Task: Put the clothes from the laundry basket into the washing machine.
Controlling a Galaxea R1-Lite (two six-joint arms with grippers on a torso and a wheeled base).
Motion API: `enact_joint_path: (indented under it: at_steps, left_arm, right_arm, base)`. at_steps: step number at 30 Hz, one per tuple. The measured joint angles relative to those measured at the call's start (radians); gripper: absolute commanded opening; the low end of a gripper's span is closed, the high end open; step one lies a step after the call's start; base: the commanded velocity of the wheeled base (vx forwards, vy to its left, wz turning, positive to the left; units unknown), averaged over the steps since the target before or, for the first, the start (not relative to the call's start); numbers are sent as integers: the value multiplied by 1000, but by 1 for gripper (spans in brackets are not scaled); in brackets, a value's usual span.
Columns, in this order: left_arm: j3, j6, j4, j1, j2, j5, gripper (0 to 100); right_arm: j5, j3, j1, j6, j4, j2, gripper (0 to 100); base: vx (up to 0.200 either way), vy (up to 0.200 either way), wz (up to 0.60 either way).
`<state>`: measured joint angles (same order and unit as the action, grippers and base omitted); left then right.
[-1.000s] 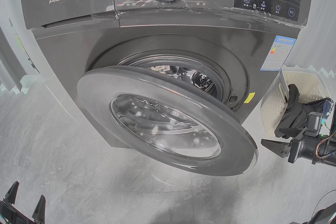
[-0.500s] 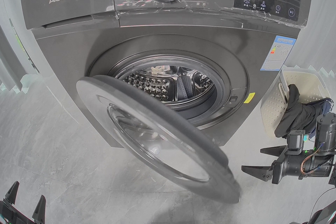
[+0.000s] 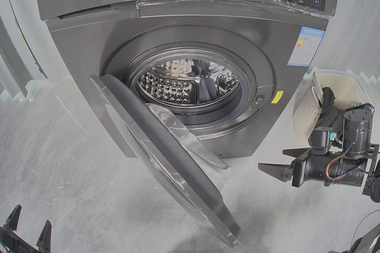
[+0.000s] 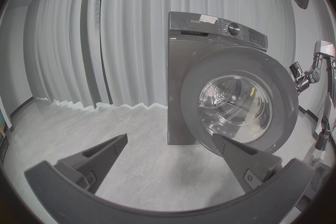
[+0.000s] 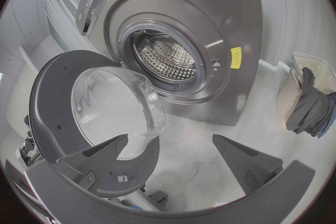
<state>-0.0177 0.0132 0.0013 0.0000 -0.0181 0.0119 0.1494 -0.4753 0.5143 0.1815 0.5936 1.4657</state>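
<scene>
The grey washing machine [image 3: 118, 32] stands in front of me with its round door [image 3: 166, 163] swung wide on the left hinge, so the steel drum [image 3: 186, 84] shows. A cream laundry basket [image 3: 348, 85] leans at the machine's right side, and dark clothes [image 3: 328, 111] hang over its rim. My right gripper [image 3: 283, 161] is open with nothing in it, well above the floor between the door's free edge and the basket. My left gripper [image 3: 31, 220] is open at the lower left, far from the machine. From the right wrist view, the drum [image 5: 168, 56], basket [image 5: 316, 65] and clothes [image 5: 308, 109] are visible.
Pale tiled floor [image 3: 59, 155] spreads to the left and in front of the machine. Grey curtains [image 4: 122, 32] hang behind it. The open door juts well out over the floor toward me.
The door has swung from half shut to wide open toward the left. My right gripper moved left and lower, away from the basket. The head view shifted slightly.
</scene>
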Motion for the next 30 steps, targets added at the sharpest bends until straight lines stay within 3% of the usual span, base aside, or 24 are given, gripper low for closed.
enact_joint_path:
  at_steps: [6,10,18,30]
  left_arm:
    - [0,0,0,0,0,0,100]
    - [0,0,0,0,0,0,100]
    - [0,0,0,0,0,0,100]
    - [0,0,0,0,0,0,100]
  right_arm:
    - [-82,-89,15,18,28,102,100]
    - [-112,-156,20,33,34,184,100]
    - [-133,-238,57,41,37,312,100]
    - [-136,-237,129,42,126,379,100]
  base:
    - [0,0,0]
    - [0,0,0]
    - [0,0,0]
    - [-33,0,0]
